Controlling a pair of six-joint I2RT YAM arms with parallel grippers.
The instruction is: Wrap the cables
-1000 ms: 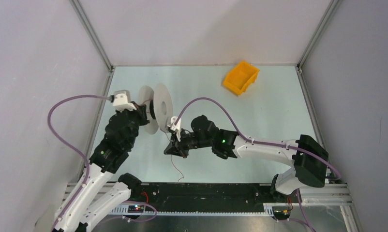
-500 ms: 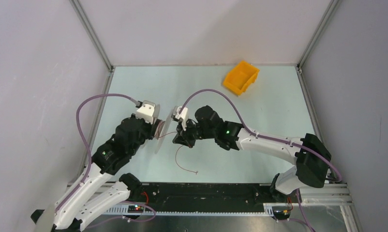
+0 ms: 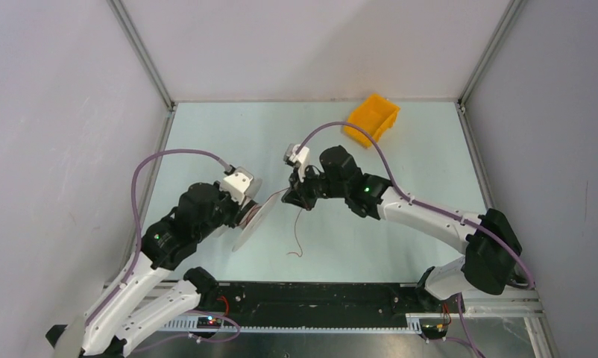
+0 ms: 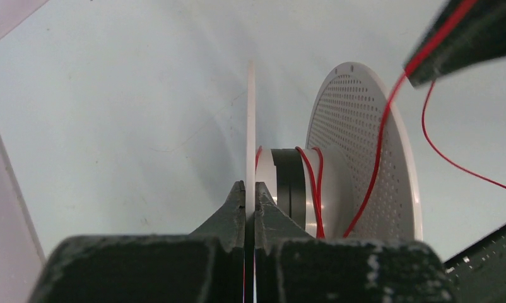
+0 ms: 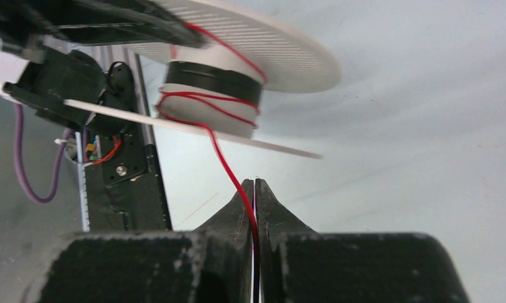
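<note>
Wire, thin and red, makes a few turns round the hub of a white spool. In the top view it runs toward 2 o'clock into the right gripper, whose fingers are pinched closed on it. The left gripper is clamped tight on the spool's perforated flange. A loose tail trails toward 6 o'clock over the table.

White-shelled arms with black joints, green indicator lights, purple hoses and matte black tapered fingers.

Bright, even light with soft shadows; wrist views blur close up.
</note>
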